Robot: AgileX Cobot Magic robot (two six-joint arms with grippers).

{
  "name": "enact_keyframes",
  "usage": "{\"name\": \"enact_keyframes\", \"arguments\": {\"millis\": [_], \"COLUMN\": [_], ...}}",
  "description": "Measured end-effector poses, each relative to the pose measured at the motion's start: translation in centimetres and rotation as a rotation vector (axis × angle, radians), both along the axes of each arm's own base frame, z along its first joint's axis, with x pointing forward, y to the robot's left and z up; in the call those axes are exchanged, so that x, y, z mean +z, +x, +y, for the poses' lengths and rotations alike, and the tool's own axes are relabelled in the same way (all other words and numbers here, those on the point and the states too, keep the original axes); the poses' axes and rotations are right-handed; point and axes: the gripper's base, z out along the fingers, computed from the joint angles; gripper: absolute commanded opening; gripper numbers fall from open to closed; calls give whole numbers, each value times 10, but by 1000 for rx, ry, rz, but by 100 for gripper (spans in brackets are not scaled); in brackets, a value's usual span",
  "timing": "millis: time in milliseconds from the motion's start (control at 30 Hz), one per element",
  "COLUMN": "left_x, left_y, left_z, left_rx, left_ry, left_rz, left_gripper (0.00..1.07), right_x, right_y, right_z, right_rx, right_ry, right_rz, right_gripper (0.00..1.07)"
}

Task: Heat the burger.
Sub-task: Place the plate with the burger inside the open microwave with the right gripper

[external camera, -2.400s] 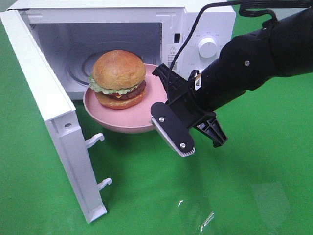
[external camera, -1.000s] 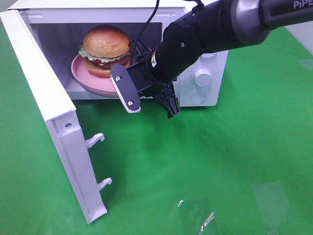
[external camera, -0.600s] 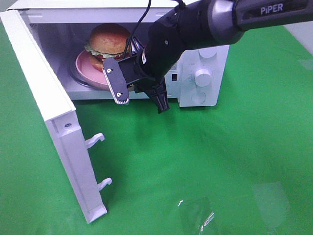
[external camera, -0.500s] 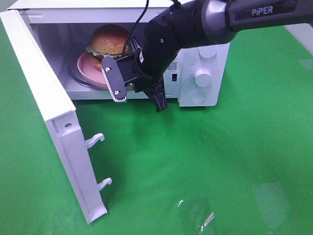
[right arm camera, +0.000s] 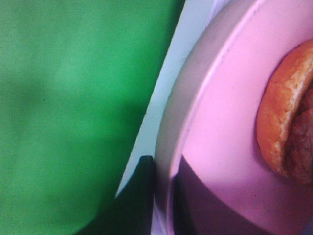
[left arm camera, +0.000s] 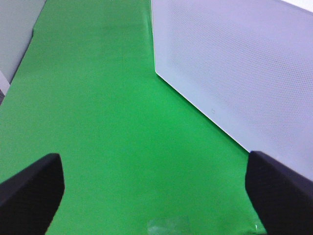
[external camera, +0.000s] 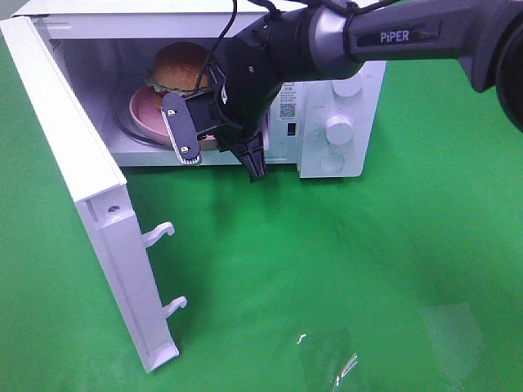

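Burger (external camera: 176, 67) bottom, plate (external camera: 147, 110) near side hidden behind right pincer (external camera: 222, 166) — burger cropped in wrist view.

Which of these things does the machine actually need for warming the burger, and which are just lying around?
In the job: burger, pink plate under it, microwave, its open door, right pincer gripping the plate.

Just lying about: green cloth, clear shiny scrap on it, left pincer, open and idle.
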Motion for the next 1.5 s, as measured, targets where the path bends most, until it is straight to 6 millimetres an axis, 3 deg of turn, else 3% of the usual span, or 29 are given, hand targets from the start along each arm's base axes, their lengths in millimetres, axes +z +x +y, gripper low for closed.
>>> {"name": "enact_keyframes", "arguments": {"millis": [300,933,1133,1200,1333,1500], "left_x": [0,0,0,0,0,0], "left_y": [0,0,0,0,0,0], "left_z": [0,0,0,0,0,0], "left_rx": [0,0,0,0,0,0], "left_ry": [0,0,0,0,0,0], "left_rz": [0,0,0,0,0,0], "left_gripper": [93,93,93,93,93,93], "right_x": [-7,-8,-8,-8,-8,-8], "right_y": [1,5,6,7,8,8], "right_z": [13,11,10,9,8,8], "right_rx": [62,-14,-43,-55,-64,-100], "right_ry": [-3,73,98,107,113,140], "right_rz": [-25,-2,8,12,15,29], "right_gripper": [1,11,19,28,35,38]}}
